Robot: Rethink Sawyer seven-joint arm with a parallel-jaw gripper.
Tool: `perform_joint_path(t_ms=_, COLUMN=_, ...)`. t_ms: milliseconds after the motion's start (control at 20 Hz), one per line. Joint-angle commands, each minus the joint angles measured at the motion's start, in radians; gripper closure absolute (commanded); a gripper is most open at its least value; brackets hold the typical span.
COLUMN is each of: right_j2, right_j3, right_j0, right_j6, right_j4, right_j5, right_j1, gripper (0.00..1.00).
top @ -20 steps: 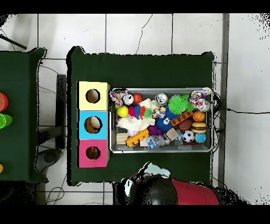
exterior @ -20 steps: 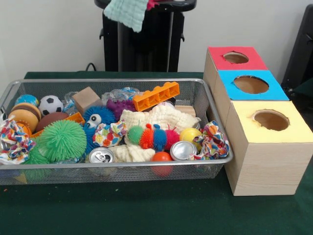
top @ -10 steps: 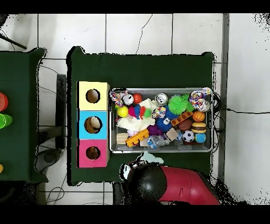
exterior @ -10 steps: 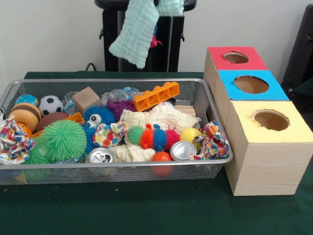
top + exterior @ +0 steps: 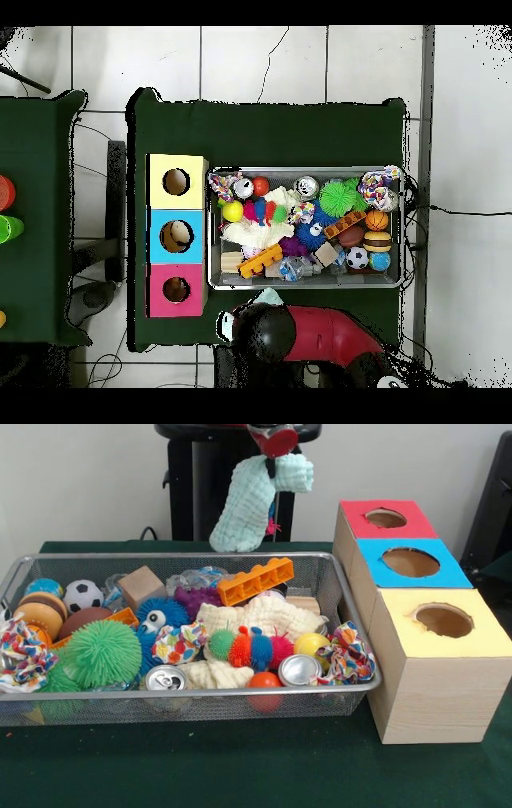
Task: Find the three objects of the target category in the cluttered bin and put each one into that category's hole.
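green felt table [image 5: 240,776], wire-mesh bin [image 5: 192,700], pincer [image 5: 272,442] clamped on limp waffle-knit mint cloth [image 5: 248,504]

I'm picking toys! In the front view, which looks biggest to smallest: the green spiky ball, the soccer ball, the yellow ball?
1. green spiky ball
2. soccer ball, farther back, so maybe bigger than it looks
3. yellow ball, partly hidden, looks nearly alike

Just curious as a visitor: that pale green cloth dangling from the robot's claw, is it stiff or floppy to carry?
Probably floppy: the cloth hangs folded and drooping below the gripper. Its looks suggest it is light and soft. It may well swing or snag on the way.
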Motion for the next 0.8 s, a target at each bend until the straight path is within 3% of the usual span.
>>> perform_joint_path(t_ms=50, right_j2=-0.015, right_j3=-0.002, right_j0=-0.007, right_j6=0.281, right_j4=0.006, right_j5=-0.003, right_j1=0.002, gripper=1.0)
perform_joint_path(t_ms=600, right_j2=-0.003, right_j3=0.0, right_j0=-0.043, right_j6=0.246, right_j4=-0.028, right_j5=-0.077, right_j1=0.065, gripper=1.0)
perform_joint_path(t_ms=800, right_j2=0.039, right_j3=-0.025, right_j0=-0.069, right_j6=0.182, right_j4=0.014, right_j5=0.033, right_j1=0.0, gripper=1.0)
